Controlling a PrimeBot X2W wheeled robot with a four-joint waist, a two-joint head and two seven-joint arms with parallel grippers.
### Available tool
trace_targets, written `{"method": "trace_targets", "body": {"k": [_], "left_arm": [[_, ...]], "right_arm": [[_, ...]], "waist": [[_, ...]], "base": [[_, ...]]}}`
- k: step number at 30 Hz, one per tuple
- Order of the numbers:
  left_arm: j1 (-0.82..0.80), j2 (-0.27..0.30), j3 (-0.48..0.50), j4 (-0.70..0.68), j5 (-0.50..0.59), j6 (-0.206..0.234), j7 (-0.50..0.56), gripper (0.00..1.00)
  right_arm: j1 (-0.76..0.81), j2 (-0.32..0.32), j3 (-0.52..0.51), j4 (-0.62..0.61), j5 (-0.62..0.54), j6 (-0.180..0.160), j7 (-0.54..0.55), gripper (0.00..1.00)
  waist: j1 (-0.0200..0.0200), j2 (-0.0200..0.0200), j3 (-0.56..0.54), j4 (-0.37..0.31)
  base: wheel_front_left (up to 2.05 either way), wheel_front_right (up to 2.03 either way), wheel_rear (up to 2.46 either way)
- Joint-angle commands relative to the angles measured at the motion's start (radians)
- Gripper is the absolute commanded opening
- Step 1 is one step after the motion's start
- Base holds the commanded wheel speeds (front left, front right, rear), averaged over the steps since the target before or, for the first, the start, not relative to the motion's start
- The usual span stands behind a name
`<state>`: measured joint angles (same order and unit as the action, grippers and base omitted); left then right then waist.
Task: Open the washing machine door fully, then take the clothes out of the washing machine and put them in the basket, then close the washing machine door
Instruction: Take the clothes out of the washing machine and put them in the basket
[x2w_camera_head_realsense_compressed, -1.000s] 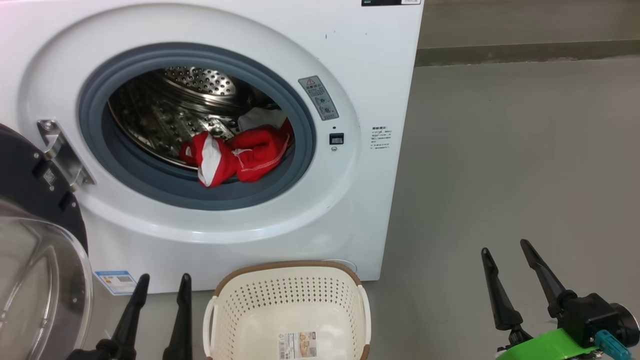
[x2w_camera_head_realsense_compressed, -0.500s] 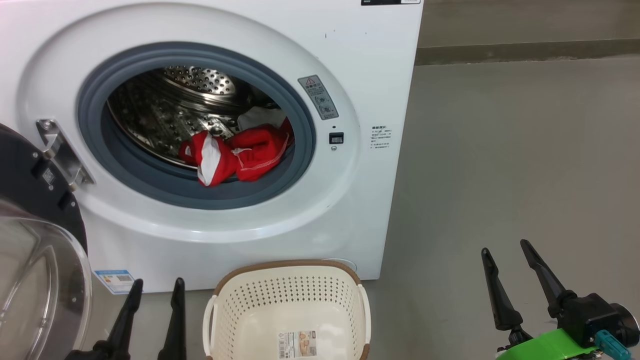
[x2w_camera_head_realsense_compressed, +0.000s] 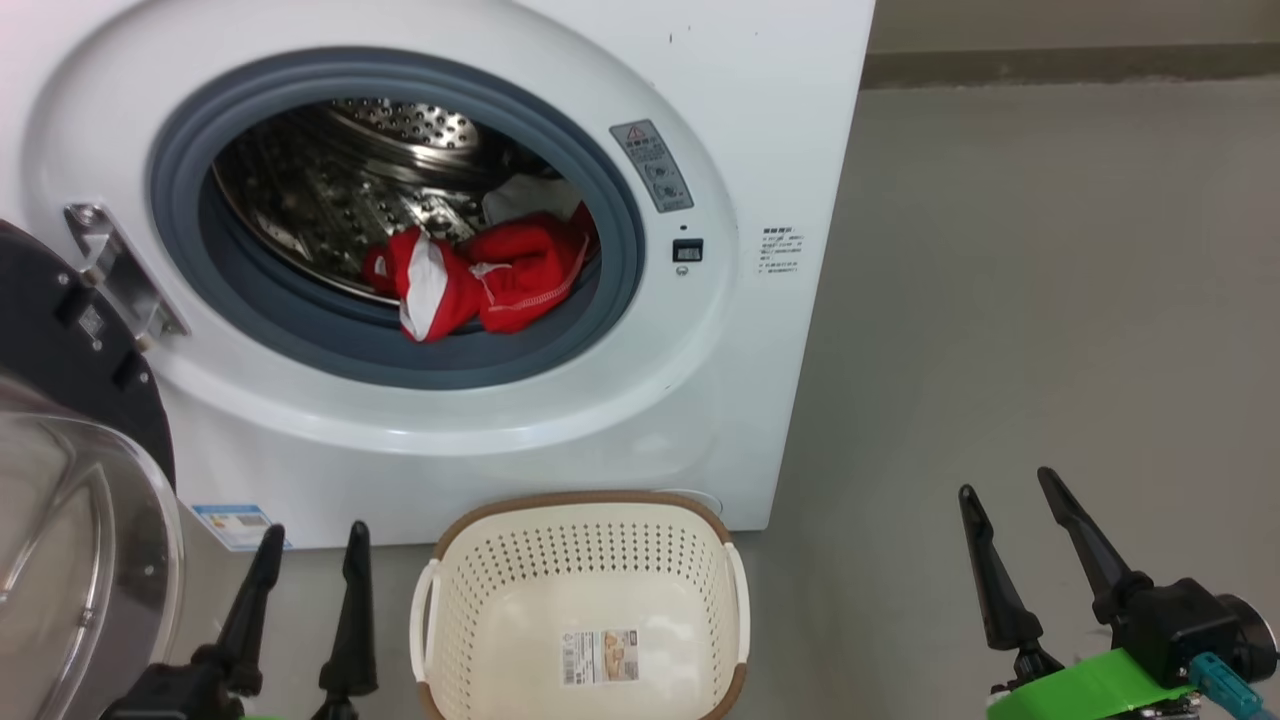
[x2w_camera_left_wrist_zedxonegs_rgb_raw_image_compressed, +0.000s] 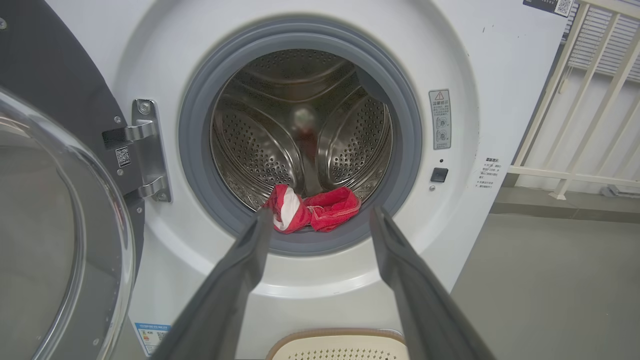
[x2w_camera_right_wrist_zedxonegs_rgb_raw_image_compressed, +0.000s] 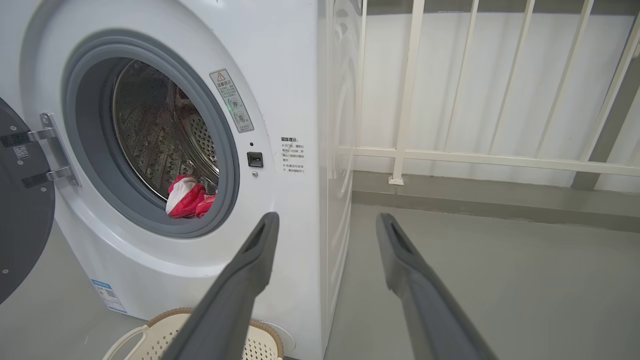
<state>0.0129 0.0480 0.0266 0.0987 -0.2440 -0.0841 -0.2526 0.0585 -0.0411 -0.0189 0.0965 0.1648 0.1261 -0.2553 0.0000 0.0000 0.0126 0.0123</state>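
Washing machine door (x2w_camera_head_realsense_compressed: 55, 335) was swung open at the left of the washing machine (x2w_camera_head_realsense_compressed: 760, 150). Clothes (x2w_camera_head_realsense_compressed: 490, 280), red with white, lay at the front lip of the drum, inside the machine's opening. Basket (x2w_camera_head_realsense_compressed: 585, 497) stood on the floor just in front of the machine, below the opening, sticker on its bottom. Left gripper (x2w_camera_head_realsense_compressed: 315, 530) hung before the machine's lower left, jaws wide, empty. Right gripper (x2w_camera_head_realsense_compressed: 1005, 482) was off the machine's right front corner, jaws wide, empty.

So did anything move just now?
Mostly the whole picture shifted. The left tool drew back slightly; nothing was grabbed or dropped. Both it and the right tool stayed open and empty. The clothes stayed in the washing machine, the basket stayed empty, the washing machine door open.
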Motion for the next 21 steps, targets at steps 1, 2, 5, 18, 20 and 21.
{"method": "trace_targets", "body": {"k": [1, 2, 5, 18, 20, 21], "left_arm": [[-0.055, 0.005, 0.025, -0.025, 0.013, 0.013, -0.009, 1.0], [-0.063, 0.004, 0.022, -0.024, 0.013, 0.016, -0.009, 1.0], [-0.091, 0.004, 0.016, -0.022, 0.015, 0.028, -0.009, 1.0], [-0.259, 0.002, -0.039, 0.001, -0.007, 0.096, -0.009, 1.0], [-0.298, 0.002, -0.045, 0.008, -0.014, 0.107, -0.009, 1.0], [-0.318, 0.002, -0.047, 0.01, -0.017, 0.111, -0.009, 1.0]], "right_arm": [[-0.051, -0.009, 0.026, -0.031, -0.01, 0.005, -0.006, 1.0], [-0.057, -0.009, 0.027, -0.033, -0.012, 0.005, -0.006, 1.0], [-0.077, -0.009, 0.026, -0.037, -0.014, 0.005, -0.006, 1.0], [-0.187, -0.009, 0.014, -0.056, -0.035, 0.005, -0.006, 1.0], [-0.2, -0.009, 0.011, -0.061, -0.04, 0.005, -0.006, 1.0], [-0.207, -0.009, 0.009, -0.064, -0.042, 0.005, -0.006, 1.0]], "waist": [[0.0, 0.0, 0.027, 0.007], [0.0, 0.0, 0.036, 0.008], [0.0, 0.0, 0.063, 0.012], [0.0, 0.0, 0.217, 0.026], [0.0, 0.0, 0.246, 0.028], [0.0, 0.0, 0.26, 0.028]], "base": [[0.0, 0.0, 0.0], [0.0, 0.0, 0.0], [0.0, 0.0, 0.0], [0.0, 0.0, 0.0], [0.0, 0.0, 0.0], [0.0, 0.0, 0.0]]}}
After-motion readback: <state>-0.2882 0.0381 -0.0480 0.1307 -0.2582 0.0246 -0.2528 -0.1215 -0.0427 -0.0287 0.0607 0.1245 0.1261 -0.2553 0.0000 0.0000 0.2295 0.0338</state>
